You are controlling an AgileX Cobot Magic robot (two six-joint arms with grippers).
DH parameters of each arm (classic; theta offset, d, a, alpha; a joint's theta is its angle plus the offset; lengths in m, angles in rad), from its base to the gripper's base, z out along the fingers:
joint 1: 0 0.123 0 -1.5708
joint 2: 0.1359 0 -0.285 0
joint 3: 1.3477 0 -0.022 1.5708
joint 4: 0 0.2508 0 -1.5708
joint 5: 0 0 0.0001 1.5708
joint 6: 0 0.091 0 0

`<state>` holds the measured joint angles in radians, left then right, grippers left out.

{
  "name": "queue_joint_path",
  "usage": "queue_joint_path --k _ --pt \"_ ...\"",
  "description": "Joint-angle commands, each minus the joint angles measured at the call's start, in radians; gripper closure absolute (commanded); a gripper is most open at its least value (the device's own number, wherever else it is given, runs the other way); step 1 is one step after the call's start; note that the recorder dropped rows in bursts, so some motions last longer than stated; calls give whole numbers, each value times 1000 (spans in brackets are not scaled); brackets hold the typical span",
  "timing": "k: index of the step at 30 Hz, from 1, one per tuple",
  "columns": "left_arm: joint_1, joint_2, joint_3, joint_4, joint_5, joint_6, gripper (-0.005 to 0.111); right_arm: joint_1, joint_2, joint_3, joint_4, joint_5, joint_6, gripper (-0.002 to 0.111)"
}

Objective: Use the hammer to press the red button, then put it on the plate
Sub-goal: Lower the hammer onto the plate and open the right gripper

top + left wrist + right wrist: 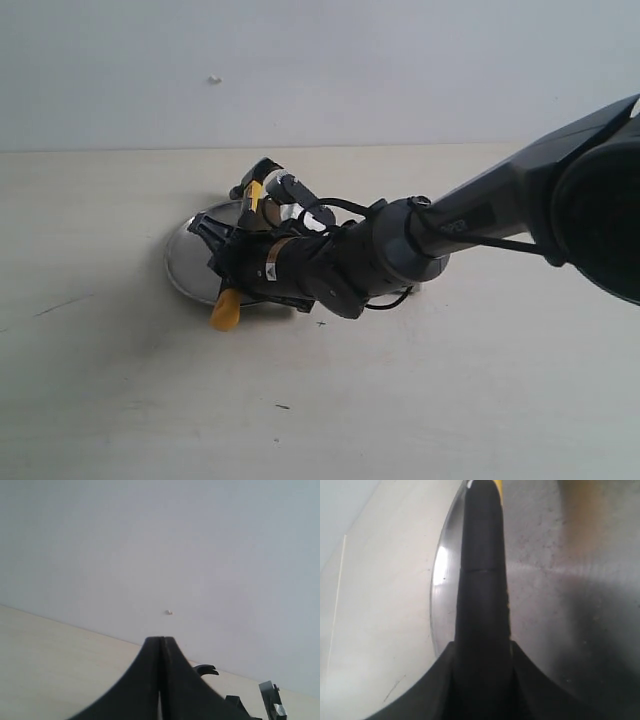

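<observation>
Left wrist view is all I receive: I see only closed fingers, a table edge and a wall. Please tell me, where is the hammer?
Observer: The right gripper holds the hammer by its black handle, closed on both sides of it.
Operator: Is it above the plate?
Observer: Yes, it lies across the plate. The yellow end cap sticks out past the near rim. I cannot tell whether the hammer touches the metal.
Operator: And the red button?
Observer: It shows in none of the three views, so I cannot place it.
</observation>
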<state>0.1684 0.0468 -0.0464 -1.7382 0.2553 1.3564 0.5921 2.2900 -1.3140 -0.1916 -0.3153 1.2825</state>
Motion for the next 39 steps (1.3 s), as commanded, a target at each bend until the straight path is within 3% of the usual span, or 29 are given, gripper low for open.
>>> queue_joint_path --k 1,14,19,25,39 --pt "-1 -5 5 -6 7 0 107 1 -10 -23 -47 -26 -25 99" --pt "-1 -5 5 -6 7 0 107 1 -12 -23 -47 -24 -23 65" --pt "-1 -5 5 -6 7 0 107 1 -26 -23 -47 -5 -23 61" --pt "-1 -5 5 -6 7 0 107 1 -53 -23 -58 156 -48 61" --pt "-1 -5 5 -6 7 0 107 1 -144 -23 -137 243 -57 61"
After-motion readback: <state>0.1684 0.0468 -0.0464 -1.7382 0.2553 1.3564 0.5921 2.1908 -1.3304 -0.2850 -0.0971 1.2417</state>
